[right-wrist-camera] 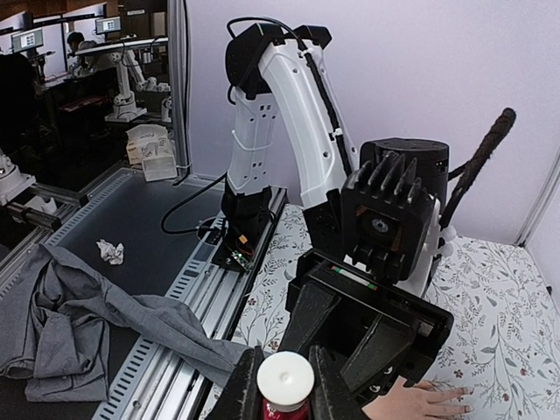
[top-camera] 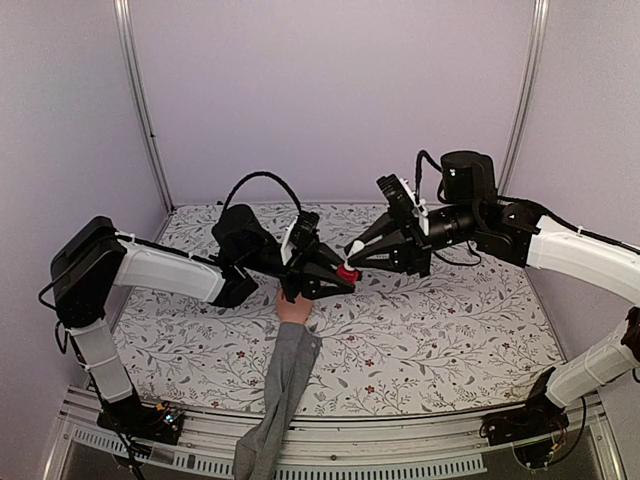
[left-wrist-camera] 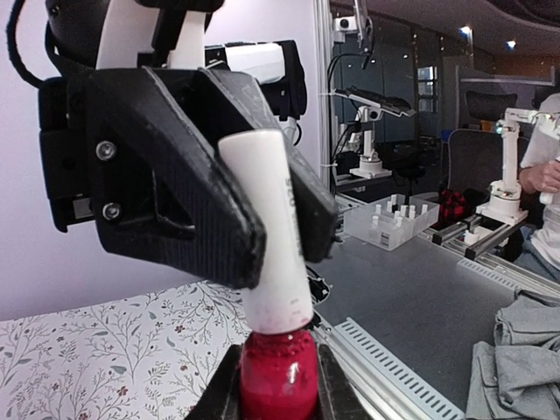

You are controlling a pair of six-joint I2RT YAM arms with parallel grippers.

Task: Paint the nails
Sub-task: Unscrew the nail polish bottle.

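The small red polish bottle [left-wrist-camera: 277, 385] is glossy, glass by the look; its tall white cylindrical cap [left-wrist-camera: 262, 219] is smooth satin plastic. The right gripper [left-wrist-camera: 278, 249] is matt black plastic (its screw heads [left-wrist-camera: 105, 150] bright metal). The flower-printed table cover [top-camera: 450, 330] and grey sleeve [top-camera: 285, 380] are soft matt cloth.

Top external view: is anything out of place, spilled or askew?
No spill shows. One oddity: the grey sleeve of the mannequin hand trails off the table at its near edge, across the rail. The left gripper holds the red polish bottle, the right gripper its white cap.
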